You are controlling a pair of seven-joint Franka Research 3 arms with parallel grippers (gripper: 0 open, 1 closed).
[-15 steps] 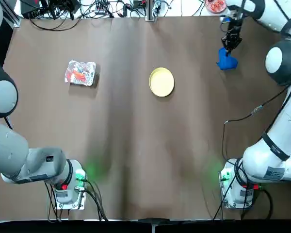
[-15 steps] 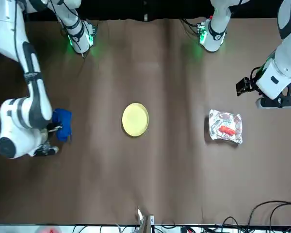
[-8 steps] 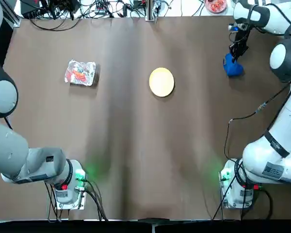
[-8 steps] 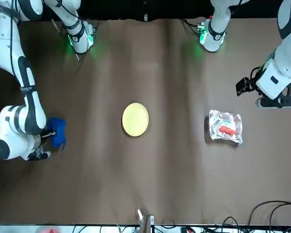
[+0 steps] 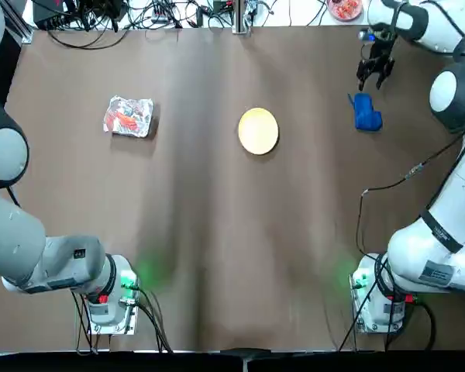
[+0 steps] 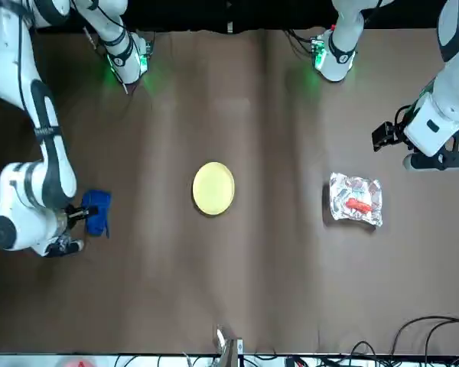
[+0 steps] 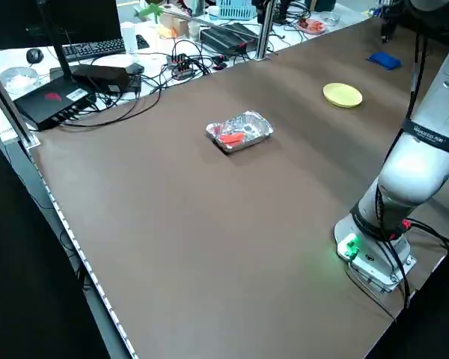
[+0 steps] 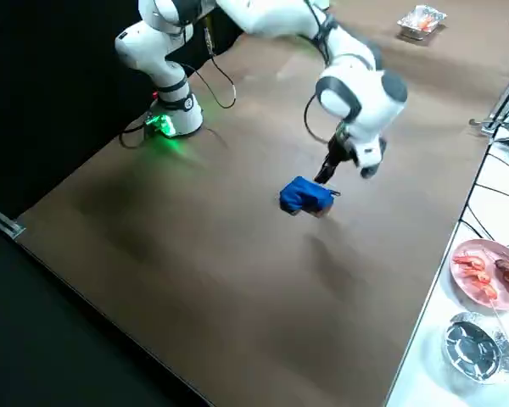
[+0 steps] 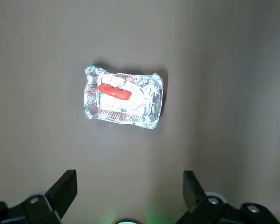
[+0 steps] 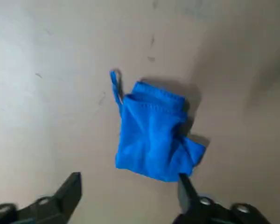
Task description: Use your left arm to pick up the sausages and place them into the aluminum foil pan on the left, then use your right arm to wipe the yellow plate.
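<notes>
Two fingers of the right gripper (image 10: 129, 198) stand open by blue cloth (image 10: 154, 133)

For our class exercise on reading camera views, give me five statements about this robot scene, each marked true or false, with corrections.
1. A red sausage lies in the foil pan. True: the sausage is inside the aluminum foil pan.
2. The right gripper is clamped on the blue cloth. False: the right gripper is open, and the blue cloth is not between its fingers.
3. The yellow plate has a sausage on it. False: nothing lies on the yellow plate.
4. The left gripper is open. True: the left gripper has its fingers wide apart.
5. The blue cloth lies on the yellow plate. False: it is apart from the plate, towards the robot's right.
</notes>
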